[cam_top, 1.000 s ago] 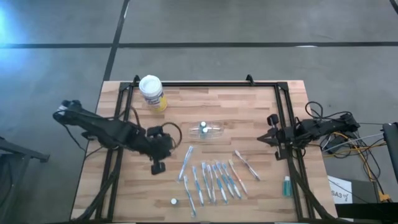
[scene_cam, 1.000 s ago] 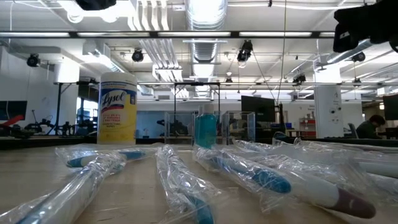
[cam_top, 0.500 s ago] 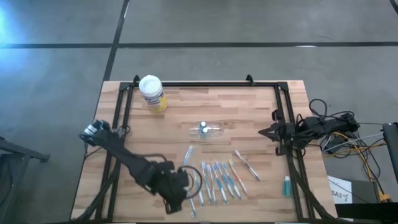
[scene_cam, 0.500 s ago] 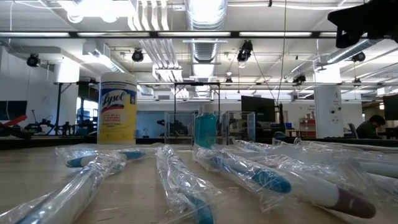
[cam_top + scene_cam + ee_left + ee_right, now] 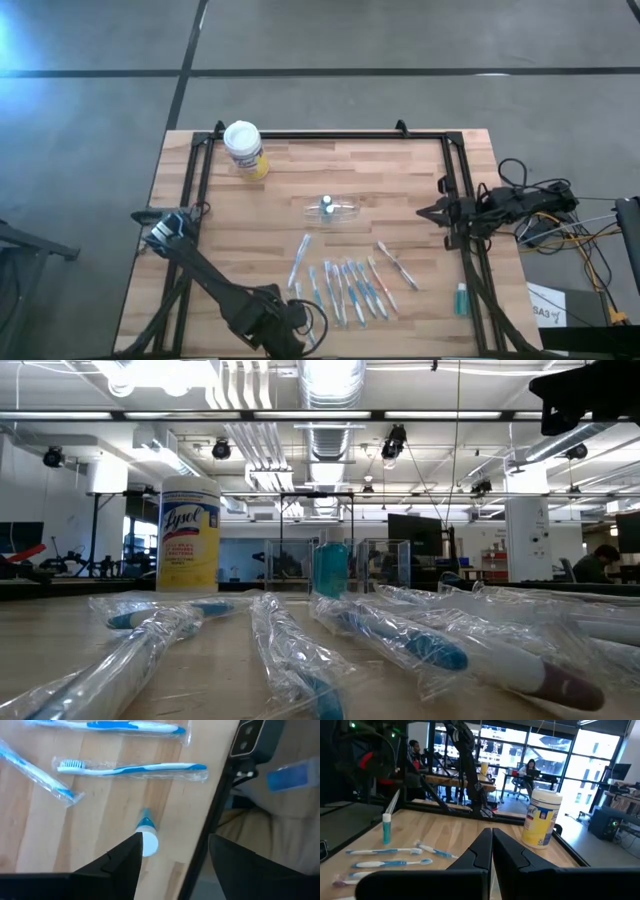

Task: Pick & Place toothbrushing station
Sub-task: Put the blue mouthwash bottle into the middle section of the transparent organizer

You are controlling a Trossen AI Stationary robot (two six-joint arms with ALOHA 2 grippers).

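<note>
White-capped tube betw. open left jaws (untouched)

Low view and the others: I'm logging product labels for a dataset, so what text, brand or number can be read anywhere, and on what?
"Lysol": brand name on the yellow canister, low view.
Small print under that brand name: too small to read.
Canister label in the right wrist view: blurred, unreadable.
White tag beside the table's right edge, high view: dark characters, too small to read reliably.
</note>
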